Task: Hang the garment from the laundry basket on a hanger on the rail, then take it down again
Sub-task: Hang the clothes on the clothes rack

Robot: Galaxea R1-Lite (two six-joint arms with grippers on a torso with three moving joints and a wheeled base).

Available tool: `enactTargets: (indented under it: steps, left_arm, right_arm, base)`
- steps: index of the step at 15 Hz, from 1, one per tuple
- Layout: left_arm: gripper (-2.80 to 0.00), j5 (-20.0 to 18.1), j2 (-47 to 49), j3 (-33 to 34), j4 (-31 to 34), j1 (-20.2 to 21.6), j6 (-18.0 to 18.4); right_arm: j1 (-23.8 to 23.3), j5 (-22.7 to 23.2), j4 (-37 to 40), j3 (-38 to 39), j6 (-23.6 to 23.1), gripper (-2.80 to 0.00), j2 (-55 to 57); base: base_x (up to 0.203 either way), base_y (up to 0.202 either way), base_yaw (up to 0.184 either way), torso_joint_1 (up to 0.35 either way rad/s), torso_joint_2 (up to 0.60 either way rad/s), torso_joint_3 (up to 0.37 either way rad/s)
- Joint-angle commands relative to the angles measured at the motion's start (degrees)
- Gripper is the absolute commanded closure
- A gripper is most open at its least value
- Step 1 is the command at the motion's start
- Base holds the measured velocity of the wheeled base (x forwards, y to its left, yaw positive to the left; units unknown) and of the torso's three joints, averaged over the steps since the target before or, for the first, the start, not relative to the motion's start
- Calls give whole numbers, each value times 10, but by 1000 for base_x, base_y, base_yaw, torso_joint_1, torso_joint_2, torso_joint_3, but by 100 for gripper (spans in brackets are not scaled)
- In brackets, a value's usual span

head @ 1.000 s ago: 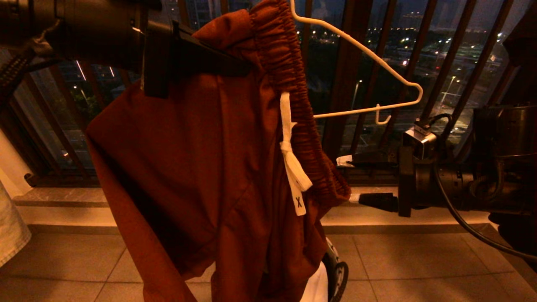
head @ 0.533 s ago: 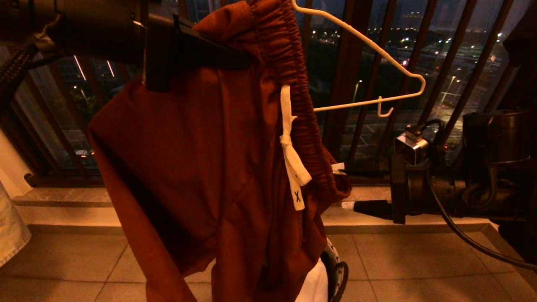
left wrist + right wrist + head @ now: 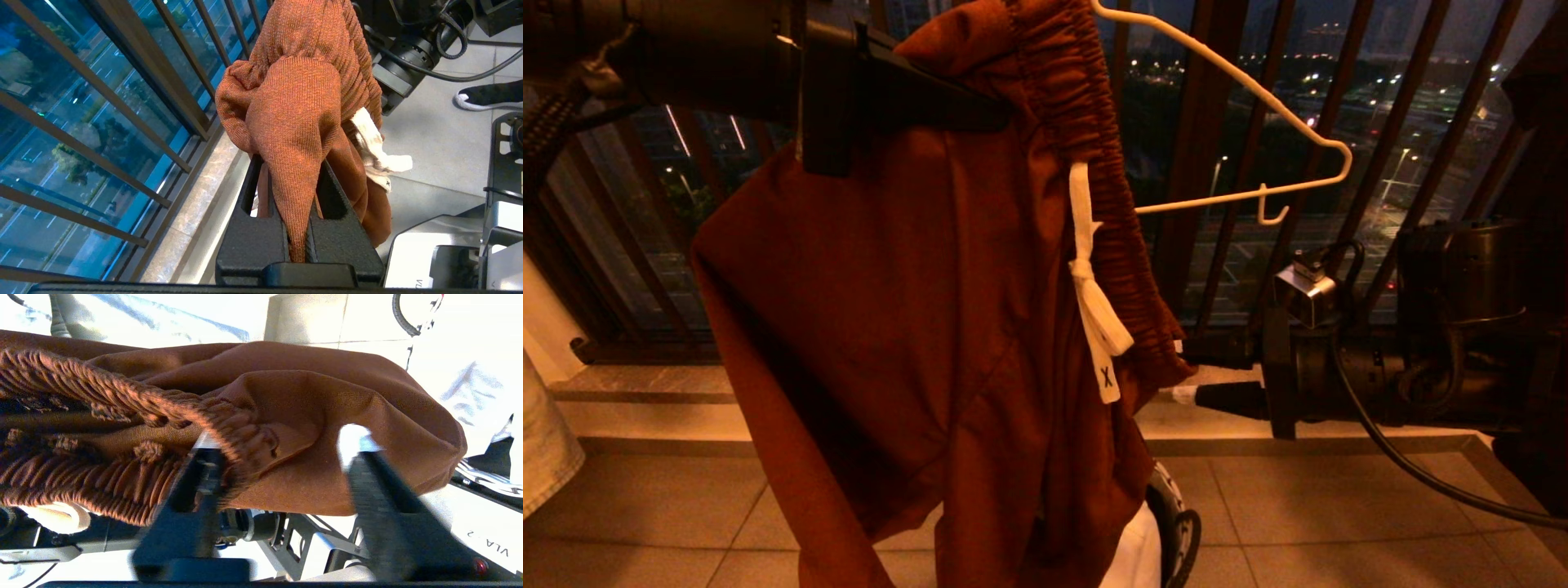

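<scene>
Nearest the camera, the rust-brown shorts (image 3: pixel 915 310) hang down the left and centre of the head view, a fold of them pinched tight in the left gripper (image 3: pixel 298 228) at upper left; at centre right the right gripper (image 3: pixel 1186 377) has its fingers apart on either side of the waistband's lower end, seemingly not yet pressing it; behind, upper right, the white wire hanger (image 3: pixel 1258 139) shows against the barred railing (image 3: pixel 1421 131); the laundry basket (image 3: pixel 1176 531) peeks out bottom centre.
</scene>
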Motion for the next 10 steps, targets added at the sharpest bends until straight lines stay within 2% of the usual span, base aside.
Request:
enactTargets:
  steps: [1, 5, 10]
  left_arm:
    - [0, -1, -1, 0, 2, 0, 1]
    - [0, -2, -7, 1, 3, 1, -2]
    - [0, -1, -21, 4, 4, 3, -11]
  right_arm:
    - [6, 1, -1, 0, 3, 0, 1]
    - [6, -10, -1, -12, 2, 0, 7]
    - [-37, -12, 0, -25, 0, 0, 6]
  base:
    - [0, 0, 0, 0, 0, 0]
    - [0, 0, 0, 0, 0, 0]
    - [0, 0, 0, 0, 0, 0]
